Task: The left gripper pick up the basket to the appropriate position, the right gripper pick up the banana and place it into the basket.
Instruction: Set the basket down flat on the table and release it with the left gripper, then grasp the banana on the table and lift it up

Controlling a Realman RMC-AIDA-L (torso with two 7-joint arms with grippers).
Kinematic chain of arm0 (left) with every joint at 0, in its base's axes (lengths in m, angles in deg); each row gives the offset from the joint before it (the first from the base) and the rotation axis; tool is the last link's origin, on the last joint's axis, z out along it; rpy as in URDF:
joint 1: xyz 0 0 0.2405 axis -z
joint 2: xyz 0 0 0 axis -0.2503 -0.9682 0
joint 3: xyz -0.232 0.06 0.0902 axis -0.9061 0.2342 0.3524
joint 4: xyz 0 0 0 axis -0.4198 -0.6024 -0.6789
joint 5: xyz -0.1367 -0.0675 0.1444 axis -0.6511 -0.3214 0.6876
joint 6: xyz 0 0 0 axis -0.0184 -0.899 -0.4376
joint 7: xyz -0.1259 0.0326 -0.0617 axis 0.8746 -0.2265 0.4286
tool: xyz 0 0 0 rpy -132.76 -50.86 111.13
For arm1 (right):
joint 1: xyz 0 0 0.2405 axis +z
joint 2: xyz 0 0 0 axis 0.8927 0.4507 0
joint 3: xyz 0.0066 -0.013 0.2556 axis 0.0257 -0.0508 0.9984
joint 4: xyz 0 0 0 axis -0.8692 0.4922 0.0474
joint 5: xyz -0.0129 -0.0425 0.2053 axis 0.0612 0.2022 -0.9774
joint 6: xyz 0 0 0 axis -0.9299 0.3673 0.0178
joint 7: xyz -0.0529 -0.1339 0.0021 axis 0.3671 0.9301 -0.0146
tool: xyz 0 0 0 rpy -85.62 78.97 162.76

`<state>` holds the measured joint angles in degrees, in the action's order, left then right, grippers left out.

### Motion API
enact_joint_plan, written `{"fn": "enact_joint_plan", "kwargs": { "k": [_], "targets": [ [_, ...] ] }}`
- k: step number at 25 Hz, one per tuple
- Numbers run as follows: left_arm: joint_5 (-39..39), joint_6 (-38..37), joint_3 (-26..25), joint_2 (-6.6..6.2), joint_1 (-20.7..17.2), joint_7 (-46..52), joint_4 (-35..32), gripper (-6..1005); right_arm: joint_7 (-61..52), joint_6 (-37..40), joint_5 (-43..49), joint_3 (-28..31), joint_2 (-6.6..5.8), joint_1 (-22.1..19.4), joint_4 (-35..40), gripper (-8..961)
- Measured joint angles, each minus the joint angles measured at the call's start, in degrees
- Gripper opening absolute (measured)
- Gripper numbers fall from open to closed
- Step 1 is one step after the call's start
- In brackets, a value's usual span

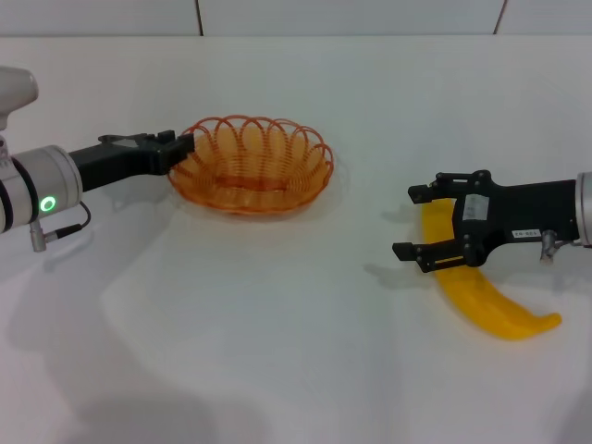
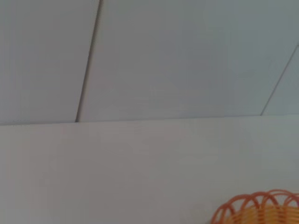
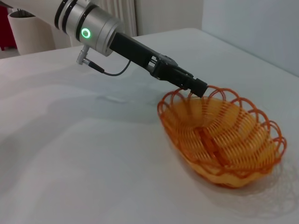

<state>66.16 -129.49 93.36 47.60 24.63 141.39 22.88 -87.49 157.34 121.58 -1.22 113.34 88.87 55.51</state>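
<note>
The orange wire basket [image 1: 250,168] sits on the white table, left of centre. My left gripper [image 1: 181,148] is at its left rim, fingers just opening at the rim loops; the right wrist view shows the claw tip [image 3: 198,87] on the basket's edge [image 3: 224,140]. The left wrist view shows only a bit of basket rim [image 2: 261,209]. The yellow banana [image 1: 486,301] lies on the table at the right. My right gripper [image 1: 414,222] is open, low over the banana's far end, both fingers reaching across above it.
The white table [image 1: 296,351] stretches between basket and banana. A tiled wall [image 1: 351,14] runs along its far edge. A white stand [image 3: 25,28] shows beyond the table in the right wrist view.
</note>
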Motion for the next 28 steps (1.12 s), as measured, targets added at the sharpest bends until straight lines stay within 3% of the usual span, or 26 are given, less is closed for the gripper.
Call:
{"fn": "enact_joint_plan", "kwargs": {
  "k": [10, 19, 28],
  "targets": [
    [-0.83, -0.54, 0.00, 0.16, -0.28, -3.59, 0.02, 594, 0.00, 0.03, -0.20, 0.00, 0.03, -0.34, 0.01, 889],
    [-5.78, -8.41, 0.11, -0.04, -3.82, -14.07, -1.12, 673, 0.03, 0.44, -0.25, 0.00, 0.04, -0.46, 0.01, 889],
    [-5.83, -14.49, 0.12, -0.50, -11.79, -16.26, -8.04, 665, -1.02, 0.90, -0.46, 0.52, 0.12, -0.53, 0.28, 889]
  ]
}}
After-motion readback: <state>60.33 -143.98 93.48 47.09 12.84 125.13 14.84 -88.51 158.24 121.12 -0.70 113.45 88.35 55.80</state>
